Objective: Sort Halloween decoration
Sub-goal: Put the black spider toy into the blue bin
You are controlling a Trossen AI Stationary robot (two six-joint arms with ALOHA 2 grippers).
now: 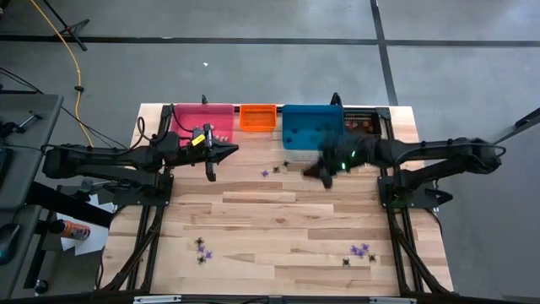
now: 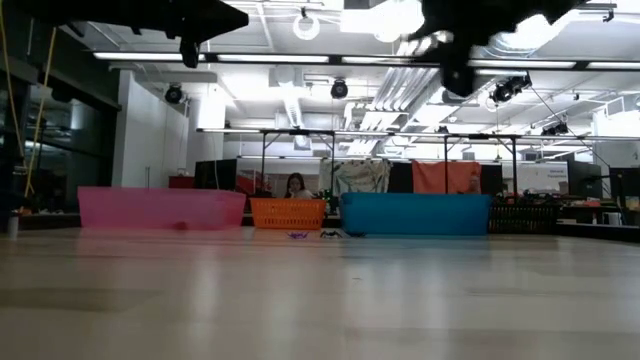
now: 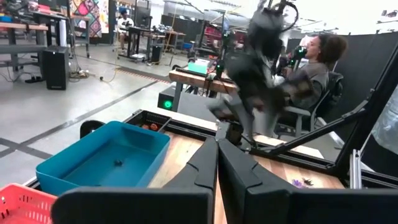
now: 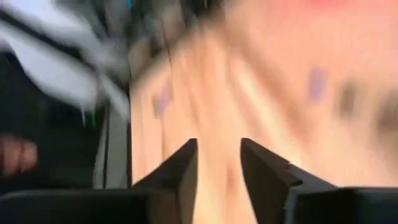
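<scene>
- Left gripper [image 1: 210,175] — raised above the table just in front of the pink bin [image 1: 202,118]; its own wrist view shows the fingers pressed together with no gap, and nothing can be seen between them.
- Right gripper [image 1: 327,180] — high over the wood at the near edge of the blue bin [image 1: 312,127]; the fingers [image 4: 183,163] stand apart with bare table showing between them. The wrist picture is smeared, so whether a trinket lies directly below is hard to say.
- Halloween decoration — the nearest trinkets [image 1: 275,170] lie on the table in front of the orange bin [image 1: 258,116], between the two grippers; further clusters [image 1: 202,250] and [image 1: 360,251] sit near the front edge, well apart from both.
- Governing relation — the central trinkets lie to the left of the right gripper and to the right of the left one. The right gripper appears the nearer, and it alone is ready to receive, so a short sideways move probably falls to it.
- Some dark trinkets rest inside the blue bin.
</scene>
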